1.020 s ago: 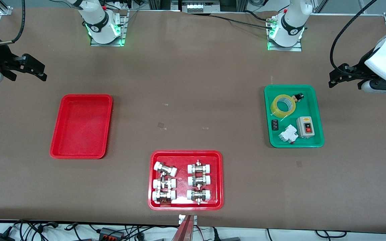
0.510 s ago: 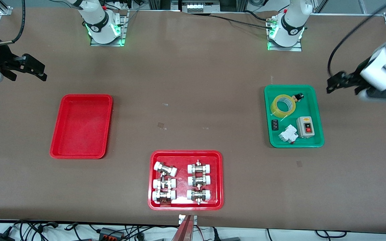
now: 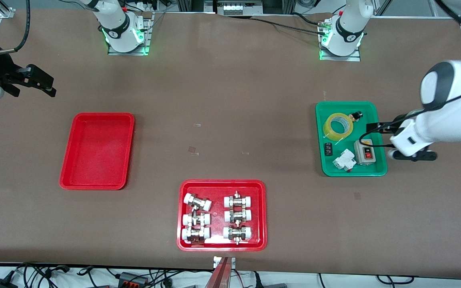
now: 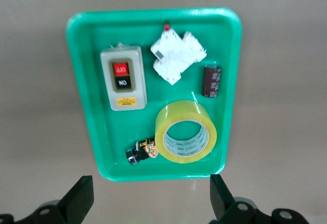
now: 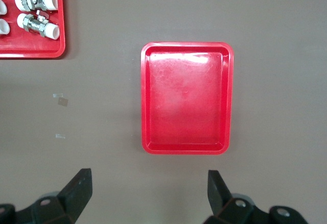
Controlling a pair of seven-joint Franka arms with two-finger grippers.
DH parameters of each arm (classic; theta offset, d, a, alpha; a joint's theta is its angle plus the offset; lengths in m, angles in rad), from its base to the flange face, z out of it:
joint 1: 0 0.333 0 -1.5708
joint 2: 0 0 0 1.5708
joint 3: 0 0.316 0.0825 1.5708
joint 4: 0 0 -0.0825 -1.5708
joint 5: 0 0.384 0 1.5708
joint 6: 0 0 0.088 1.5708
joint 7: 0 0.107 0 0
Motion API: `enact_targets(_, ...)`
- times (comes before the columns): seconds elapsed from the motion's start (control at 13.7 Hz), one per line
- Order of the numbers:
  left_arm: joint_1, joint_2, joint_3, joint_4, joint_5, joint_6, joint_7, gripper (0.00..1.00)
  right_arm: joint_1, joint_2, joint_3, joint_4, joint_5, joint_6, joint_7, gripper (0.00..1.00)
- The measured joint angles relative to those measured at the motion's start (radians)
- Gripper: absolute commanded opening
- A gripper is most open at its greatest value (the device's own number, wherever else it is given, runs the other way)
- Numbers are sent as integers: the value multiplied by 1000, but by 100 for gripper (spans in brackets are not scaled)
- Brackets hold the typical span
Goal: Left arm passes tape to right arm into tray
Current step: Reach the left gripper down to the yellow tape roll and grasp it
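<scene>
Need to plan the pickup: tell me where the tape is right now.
The tape lies in the green tray toward the left arm's end of the table, farther from the front camera than the grey switch box.

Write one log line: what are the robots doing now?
left pincer: open, over green tray | tape: in green tray | right pincer: open, waiting | tray: no tape

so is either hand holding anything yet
No. Both hands are open and empty: the left hand is over the green tray's edge, the right hand waits; the tape lies in that tray.
</scene>
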Motion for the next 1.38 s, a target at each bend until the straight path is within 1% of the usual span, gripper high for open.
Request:
enact_targets(0.07,-3,10,-2,-49,0,63,0,100,0,0,0,0,0,0,0,100)
enact_targets(0.29,-11,21,-10,-243,-1,284,-6,100,0,0,0,0,0,0,0,100)
enact_targets(0.44,-12,22,-13,-344,-1,400,-12,100,0,0,0,0,0,0,0,100)
enact_targets(0.58,-11,27,-13,-392,-1,440,-15,100,0,0,0,0,0,0,0,100)
enact_targets(0.73,-10,33,-13,-406,-1,443,-19,100,0,0,0,0,0,0,0,100)
enact_targets(0.8,-10,34,-13,-411,-1,441,-26,96,0,0,0,0,0,0,0,100)
enact_targets(0.95,-11,49,-13,-418,-1,437,-52,79,0,0,0,0,0,0,0,100)
enact_targets(1.02,-11,59,-13,-418,-1,437,-57,72,0,0,0,0,0,0,0,100)
enact_targets(1.09,-11,66,-13,-418,-1,437,-59,47,0,0,0,0,0,0,0,100)
enact_targets(1.17,-11,72,-13,-418,-1,437,-59,27,0,0,0,0,0,0,0,100)
enact_targets(1.24,-11,76,-13,-418,-1,433,-59,9,0,0,0,0,0,0,0,100)
enact_targets(1.31,-11,76,-13,-415,-1,417,-59,4,0,0,0,0,0,0,0,100)
enact_targets(1.38,-11,76,-13,-405,-1,390,-59,1,0,0,0,0,0,0,0,100)
